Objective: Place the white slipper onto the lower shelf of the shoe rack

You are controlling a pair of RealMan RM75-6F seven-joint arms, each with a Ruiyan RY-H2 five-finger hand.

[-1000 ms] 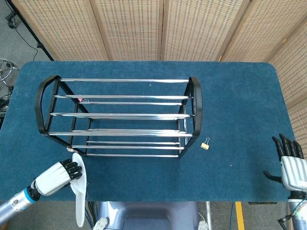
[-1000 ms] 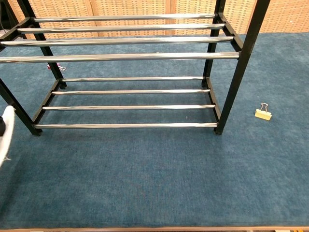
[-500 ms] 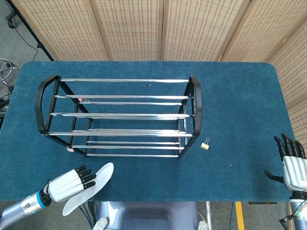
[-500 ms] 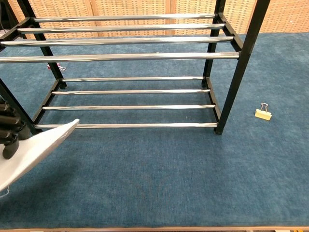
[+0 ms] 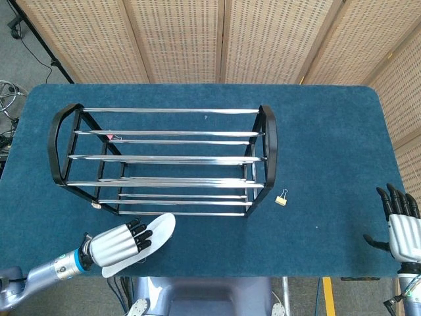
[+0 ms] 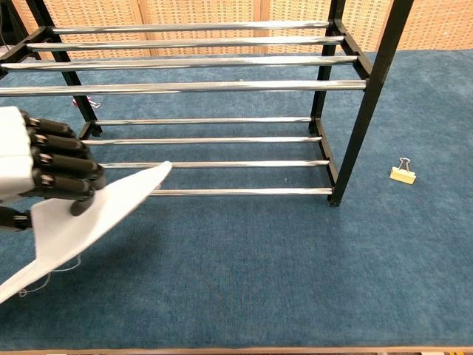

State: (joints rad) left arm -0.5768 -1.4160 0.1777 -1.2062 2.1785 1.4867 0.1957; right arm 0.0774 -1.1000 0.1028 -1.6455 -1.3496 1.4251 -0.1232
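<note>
Lower left of frame: left hand point(image 5: 117, 243) w/ black fingers point(image 6: 63, 166) clamped on flat white slipper point(image 5: 146, 240), toe just before black-and-chrome shoe rack point(image 5: 164, 161); right hand point(image 5: 401, 227) fingers apart, lower right.

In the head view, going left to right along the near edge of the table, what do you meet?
Left hand gripping the flat white slipper → small beige binder clip lying on the blue cloth → right hand, holding nothing, fingers apart, at the table's right corner.

Head looks down; chest faces shoe rack point(image 6: 222, 140) closely.
</note>
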